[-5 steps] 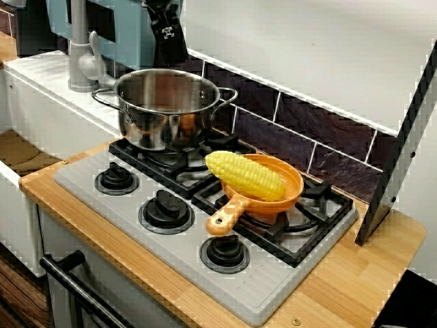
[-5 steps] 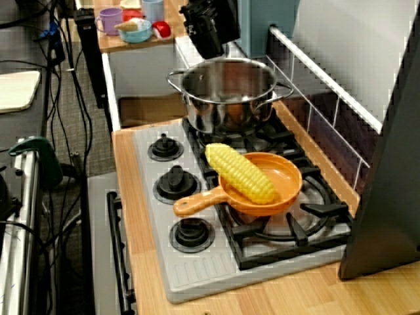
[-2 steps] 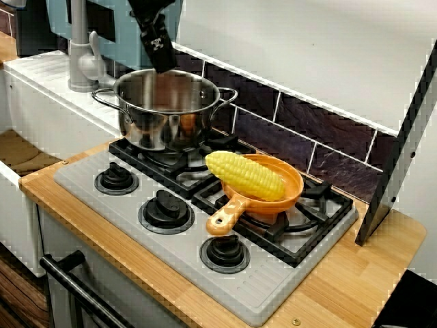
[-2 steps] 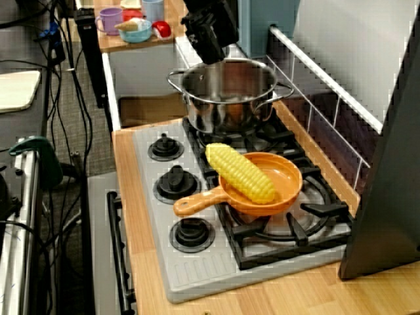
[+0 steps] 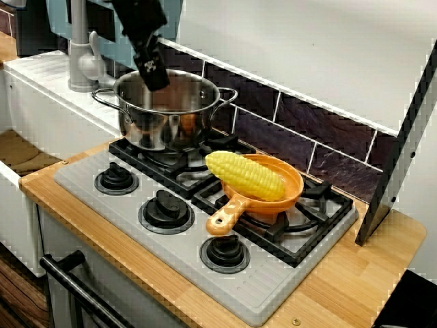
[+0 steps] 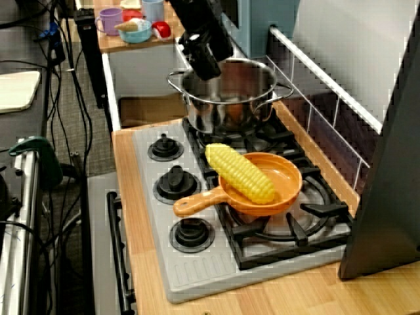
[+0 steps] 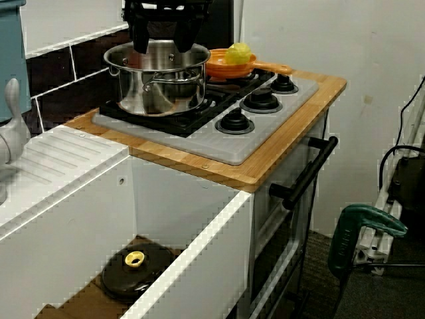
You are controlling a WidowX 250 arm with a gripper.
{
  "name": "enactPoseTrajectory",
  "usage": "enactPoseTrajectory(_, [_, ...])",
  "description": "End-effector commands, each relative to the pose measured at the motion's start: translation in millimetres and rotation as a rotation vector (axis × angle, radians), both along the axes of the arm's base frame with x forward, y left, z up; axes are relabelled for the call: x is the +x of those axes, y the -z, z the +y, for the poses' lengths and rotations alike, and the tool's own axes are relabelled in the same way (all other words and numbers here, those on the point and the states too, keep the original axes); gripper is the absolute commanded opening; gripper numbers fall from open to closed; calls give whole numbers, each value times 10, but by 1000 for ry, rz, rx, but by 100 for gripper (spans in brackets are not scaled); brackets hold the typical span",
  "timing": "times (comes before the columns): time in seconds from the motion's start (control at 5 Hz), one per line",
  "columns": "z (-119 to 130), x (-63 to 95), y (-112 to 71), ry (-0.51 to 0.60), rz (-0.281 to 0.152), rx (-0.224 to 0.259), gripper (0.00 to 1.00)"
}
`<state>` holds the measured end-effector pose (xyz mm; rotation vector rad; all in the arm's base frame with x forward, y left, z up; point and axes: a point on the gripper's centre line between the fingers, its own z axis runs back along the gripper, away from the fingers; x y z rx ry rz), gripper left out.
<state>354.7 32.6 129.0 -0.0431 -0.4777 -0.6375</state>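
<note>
Steel pot [image 5: 171, 117] on burner, black gripper [image 7: 161, 45] over it with fingers apart, corn [image 5: 244, 175] in orange pan [image 5: 295, 184] beside

Mirror-bright polished steel on the pot [image 5: 167, 113], its smooth wall throwing back the black grates [image 5: 300, 240] and a streak of orange. The grates themselves look matt black, slightly rough. The gripper [image 5: 154, 78] shows a dull black, hard casing with small white markings. The pan [image 5: 292, 186] is orange plastic, smooth and mildly glossy. The corn [image 5: 244, 175] is yellow plastic, with rows of moulded kernels giving a bumpy skin and a soft sheen. The stove top [image 5: 181, 236] is grey and matt, finely ribbed along its edge. The knobs [image 5: 164, 208] are black, low-gloss plastic. The counter [image 5: 355, 287] shows pale wood grain with a satin finish. The wall tiles [image 5: 300, 130] are dark and glossy, with pale grout lines.
</note>
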Motion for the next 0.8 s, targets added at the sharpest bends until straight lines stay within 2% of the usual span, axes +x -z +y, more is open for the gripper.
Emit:
enactPoseTrajectory(0.0, [-34,-14,85,-13,-34,34,100])
enactPoseTrajectory(0.6, [-165,114,406,-5,1,80,100])
